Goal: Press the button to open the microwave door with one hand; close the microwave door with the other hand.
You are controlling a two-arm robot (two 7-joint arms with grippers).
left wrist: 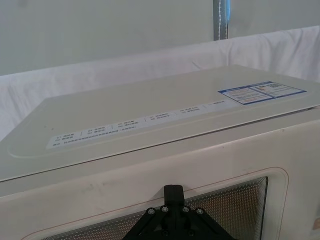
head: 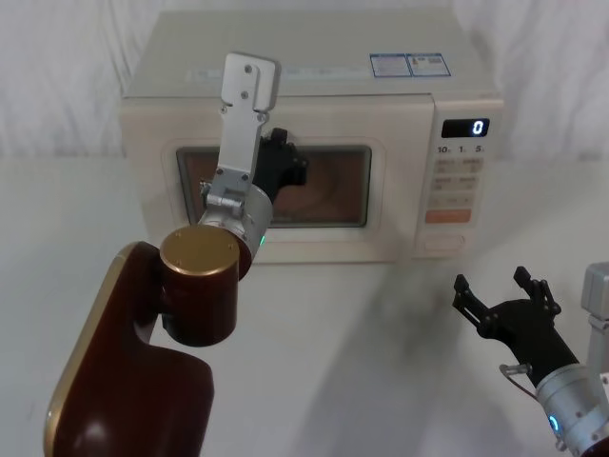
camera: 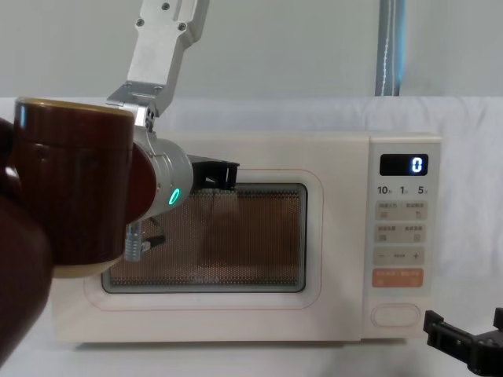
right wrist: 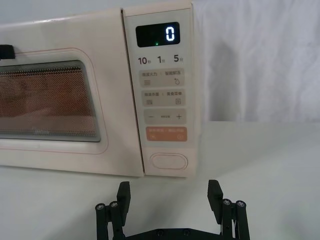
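While the microwave door [head: 276,190] sits almost shut but not yet latched, we judge the task near done: our left claw [head: 285,162], its state unreadable, rests against the window; our right claw [right wrist: 170,197], prongs apart, waits below the button [right wrist: 169,161].

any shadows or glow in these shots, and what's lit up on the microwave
Head view: a soft grey shadow falls on the table in front of the microwave door, beside the right gripper. Chest view: the door window glows warm orange behind the left gripper. Right wrist view: the display shines a bright 0 above the button.
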